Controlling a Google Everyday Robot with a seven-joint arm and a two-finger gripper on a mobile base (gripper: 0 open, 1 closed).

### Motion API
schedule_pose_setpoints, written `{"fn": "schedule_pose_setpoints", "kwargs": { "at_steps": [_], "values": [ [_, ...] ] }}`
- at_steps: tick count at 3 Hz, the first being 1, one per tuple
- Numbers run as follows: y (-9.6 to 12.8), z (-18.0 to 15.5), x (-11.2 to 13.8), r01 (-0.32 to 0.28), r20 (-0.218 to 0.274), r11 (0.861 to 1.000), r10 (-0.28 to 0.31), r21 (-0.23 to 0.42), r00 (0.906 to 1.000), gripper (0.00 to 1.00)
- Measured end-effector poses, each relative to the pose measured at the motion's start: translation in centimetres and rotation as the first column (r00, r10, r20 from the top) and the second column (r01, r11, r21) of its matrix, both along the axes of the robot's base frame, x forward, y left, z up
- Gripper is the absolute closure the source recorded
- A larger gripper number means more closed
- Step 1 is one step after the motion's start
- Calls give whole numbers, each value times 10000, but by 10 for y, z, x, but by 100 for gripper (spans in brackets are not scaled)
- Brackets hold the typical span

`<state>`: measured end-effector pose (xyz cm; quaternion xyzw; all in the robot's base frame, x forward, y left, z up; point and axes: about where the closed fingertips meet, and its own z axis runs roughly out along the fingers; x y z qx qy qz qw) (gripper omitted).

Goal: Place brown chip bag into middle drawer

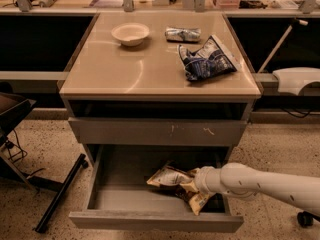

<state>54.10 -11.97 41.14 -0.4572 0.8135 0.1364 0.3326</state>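
Note:
The brown chip bag [169,178], crinkly with yellow ends, lies inside the open middle drawer [120,196], right of its centre. The drawer is pulled out under the cabinet, and its plain grey front panel [150,222] faces me. My white arm reaches in from the right. My gripper [194,185] is down in the drawer, opening at the middle of the bag, which folds around it. One end of the bag points left and the other [199,203] points toward the drawer front. The gripper's tip is mostly hidden by the wrist and the bag.
A shut grey drawer front with pale scratch marks [160,132] sits above the open drawer. On the cabinet top [125,69] are a white bowl [130,34], a small silver wrapper [183,34] and a dark-blue bag [205,59]. A black stand leg [60,194] lies on the floor at the left.

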Motion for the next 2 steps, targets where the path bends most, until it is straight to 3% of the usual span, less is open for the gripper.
{"fn": "schedule_pose_setpoints", "kwargs": {
  "at_steps": [2],
  "values": [
    [0, 0, 0, -1, -1, 10000, 1, 0, 10000, 11]
  ]
}}
